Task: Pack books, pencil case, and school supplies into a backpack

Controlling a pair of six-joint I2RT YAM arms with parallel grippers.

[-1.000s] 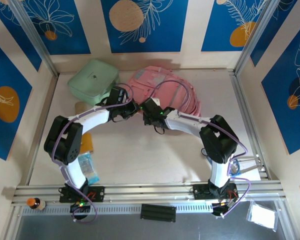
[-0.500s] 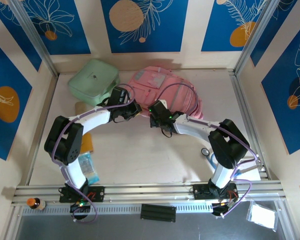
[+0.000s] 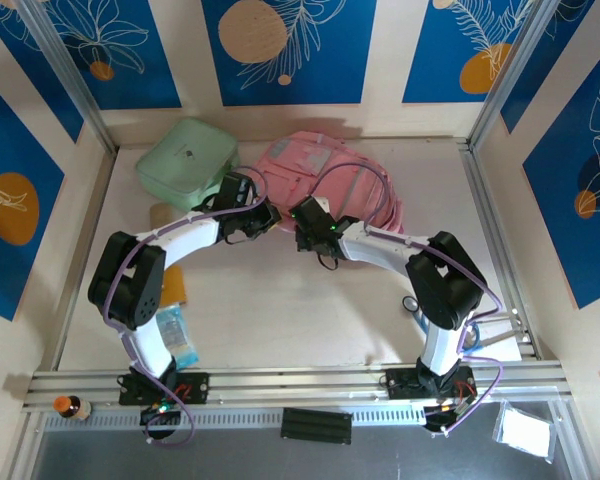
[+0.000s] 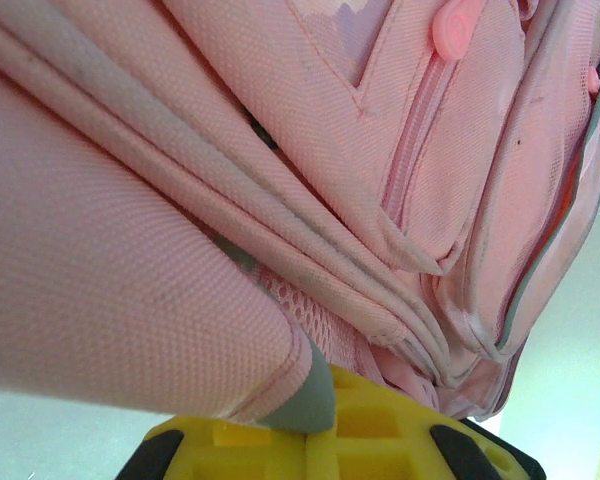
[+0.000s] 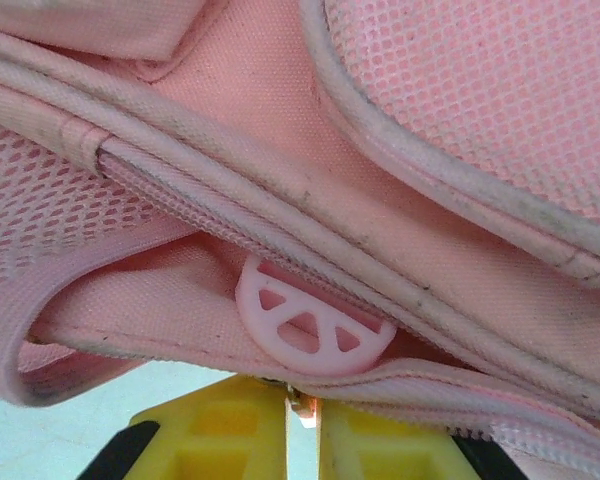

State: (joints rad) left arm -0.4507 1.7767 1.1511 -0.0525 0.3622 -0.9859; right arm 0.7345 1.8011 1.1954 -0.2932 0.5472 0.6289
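Note:
The pink backpack [image 3: 330,178] lies at the back middle of the table. My left gripper [image 3: 265,216] is at its left lower edge. In the left wrist view this gripper [image 4: 323,440] is shut on a grey-piped fabric edge [image 4: 305,395] of the backpack [image 4: 180,250]. My right gripper [image 3: 302,225] is just beside it. In the right wrist view this gripper [image 5: 302,425] is shut on the small metal zipper pull [image 5: 296,404], under a pink half-wheel tag [image 5: 305,322]. A beige pencil case [image 3: 160,213] and a brown book [image 3: 172,287] peek out by the left arm.
A mint-green square case [image 3: 187,160] lies left of the backpack, touching it. A light-blue packet [image 3: 177,337] lies near the left arm's base. A blue stethoscope sits by the right arm. Wall panels close in the table on three sides.
The right gripper slid right along the backpack's edge, then came back a little to the left. The right elbow swung, uncovering the stethoscope. The left arm has held still.

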